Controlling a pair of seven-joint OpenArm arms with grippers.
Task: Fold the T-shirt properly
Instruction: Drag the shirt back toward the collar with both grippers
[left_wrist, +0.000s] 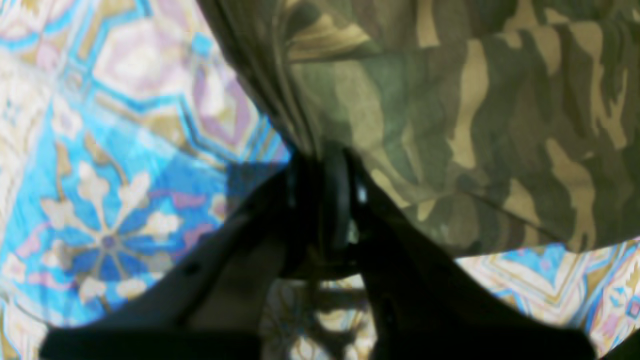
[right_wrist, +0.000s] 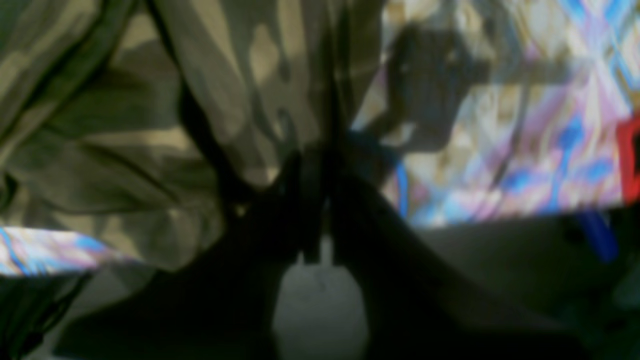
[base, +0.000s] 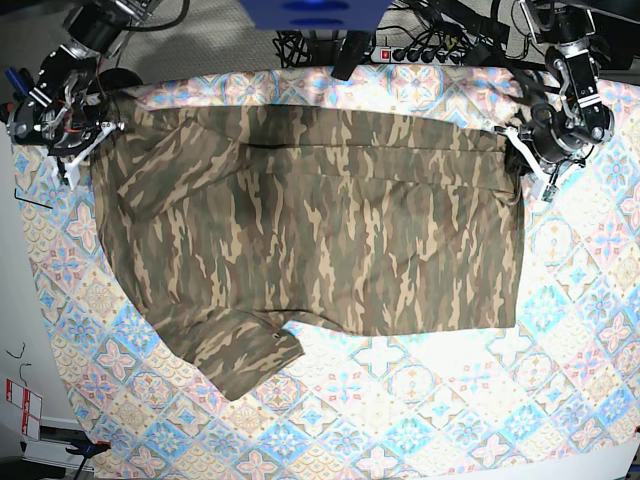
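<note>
The camouflage T-shirt (base: 310, 230) lies spread across the table, its top part folded over into a straight band along the far edge. One sleeve (base: 240, 355) sticks out at the near left. My left gripper (base: 516, 150) is shut on the shirt's far right edge; in the left wrist view its black fingers (left_wrist: 322, 160) pinch bunched cloth (left_wrist: 475, 125) just above the tablecloth. My right gripper (base: 97, 128) is shut on the far left corner. In the right wrist view its fingers (right_wrist: 312, 165) clamp gathered folds (right_wrist: 150, 125).
A blue, pink and cream tile-patterned tablecloth (base: 420, 400) covers the table. Cables and a power strip (base: 440, 50) run behind the far edge. The table's left edge drops to the floor (base: 20, 300). A red object (right_wrist: 629, 160) shows at the right wrist view's edge.
</note>
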